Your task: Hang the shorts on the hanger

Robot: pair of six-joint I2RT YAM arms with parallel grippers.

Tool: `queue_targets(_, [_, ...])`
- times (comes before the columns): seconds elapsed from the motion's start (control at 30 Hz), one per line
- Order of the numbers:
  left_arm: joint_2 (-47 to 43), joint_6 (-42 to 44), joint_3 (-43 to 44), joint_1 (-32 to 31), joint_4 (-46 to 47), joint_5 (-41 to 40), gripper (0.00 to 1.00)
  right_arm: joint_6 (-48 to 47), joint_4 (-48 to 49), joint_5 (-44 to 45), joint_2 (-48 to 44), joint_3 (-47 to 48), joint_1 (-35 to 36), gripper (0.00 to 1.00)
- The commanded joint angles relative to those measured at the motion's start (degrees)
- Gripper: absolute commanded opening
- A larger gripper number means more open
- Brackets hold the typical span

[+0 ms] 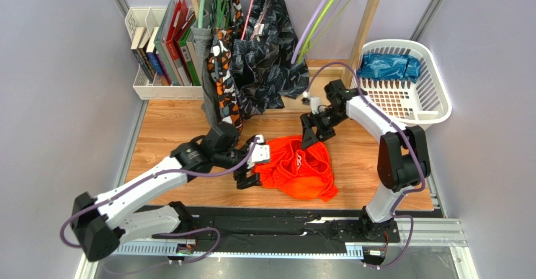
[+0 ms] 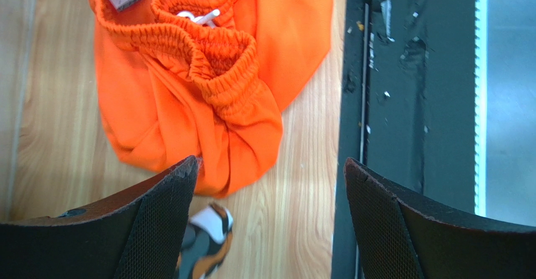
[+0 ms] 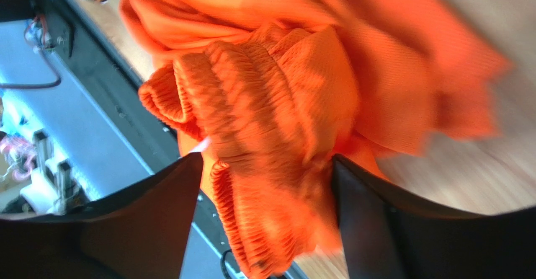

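Lying crumpled: shorts [image 1: 297, 169], sitting at frame centre on the wooden table [image 1: 170, 125], with the waistband [image 3: 251, 122] wadding up on top.
Right gripper [image 1: 309, 139]: fingers standing spread, straddling the bunched elastic at the garment's upper edge; not yet pinching it.
Left gripper [image 1: 248, 173]: jaws gaping wide, hovering at the garment's left edge, gripping nothing.
Hanger [image 1: 321, 18]: hanging at upper centre-right, well apart from the garment.
Handling advice: closing on one layer of elastic, not the whole wad, is looking wiser; seizing the opposite waist side would be helping to spread the band.
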Motion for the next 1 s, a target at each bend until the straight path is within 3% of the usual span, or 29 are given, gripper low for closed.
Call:
queue_targets(0.0, [8.19, -7.14, 2.63, -1.84, 12.30, -3.62, 0.90, -0.85, -1.85, 3.83, -8.32, 0.51, -5.80, 0.80])
queue_targets(0.2, [20.32, -10.67, 4.56, -2.36, 20.50, -4.15, 0.88, -5.23, -4.58, 4.18, -25.16, -8.89, -9.14, 0.80])
queue_targets(0.4, [29.11, -9.70, 6.85, -3.59, 23.84, -4.85, 0.81, -10.50, 1.81, 5.85, -38.55, -20.58, -8.62, 0.82])
queue_targets(0.53, [33.24, -9.69, 8.69, -4.47, 22.09, -5.73, 0.57, -15.61, 3.77, 10.76, -39.80, -24.81, -5.11, 0.81])
queue_targets(0.6, [34.13, -11.10, 9.66, -4.30, 20.95, -8.18, 0.40, -18.15, 6.30, 13.31, -39.80, -27.79, -3.26, 0.81])
queue_targets(0.73, [34.48, -14.00, 10.81, -2.98, 19.54, -5.65, 0.07, -19.31, 12.63, 15.87, -38.75, -32.80, -0.10, 0.81])
queue_targets(0.8, [33.87, -14.71, 11.16, -2.37, 19.01, -4.85, 0.00, -18.87, 17.27, 16.57, -37.79, -34.65, 0.43, 0.79])
queue_targets(0.87, [32.20, -14.80, 11.42, -1.93, 18.05, -4.15, 0.00, -17.56, 19.76, 17.80, -35.69, -34.75, 0.87, 0.74])
queue_targets(0.97, [29.66, -13.57, 13.44, -0.96, 14.01, -3.10, 0.00, -15.53, 23.98, 20.79, -32.96, -33.43, 0.96, 0.52])
